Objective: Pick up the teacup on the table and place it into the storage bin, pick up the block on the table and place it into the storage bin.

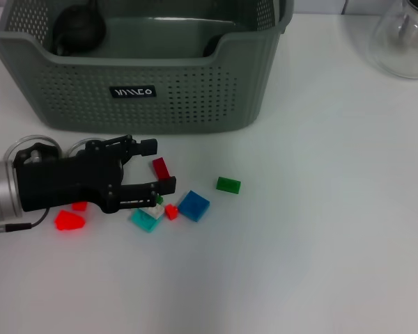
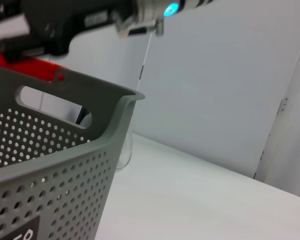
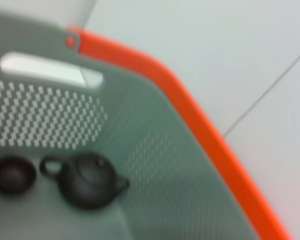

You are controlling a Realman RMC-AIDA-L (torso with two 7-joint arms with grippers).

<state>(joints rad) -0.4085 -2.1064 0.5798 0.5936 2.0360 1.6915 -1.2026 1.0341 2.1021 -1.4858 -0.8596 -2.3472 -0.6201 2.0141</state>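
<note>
The grey-green storage bin (image 1: 195, 90) stands at the back of the white table. In the right wrist view its inside (image 3: 155, 165) holds a small dark teacup (image 3: 12, 175) beside a dark teapot (image 3: 90, 180). My left gripper (image 1: 158, 167) hangs above the table in front of the bin. It is open, with a red block (image 1: 160, 168) on the table below its two fingers. The right arm's black gripper body (image 2: 40, 25) shows in the left wrist view, hanging above the bin's rim (image 2: 90, 95).
Loose blocks lie around the left gripper: green (image 1: 228, 184), blue (image 1: 194, 205), teal (image 1: 145, 219), a small red one (image 1: 171, 211) and a red one (image 1: 70, 220). A clear glass vessel (image 1: 404, 38) stands at the back right.
</note>
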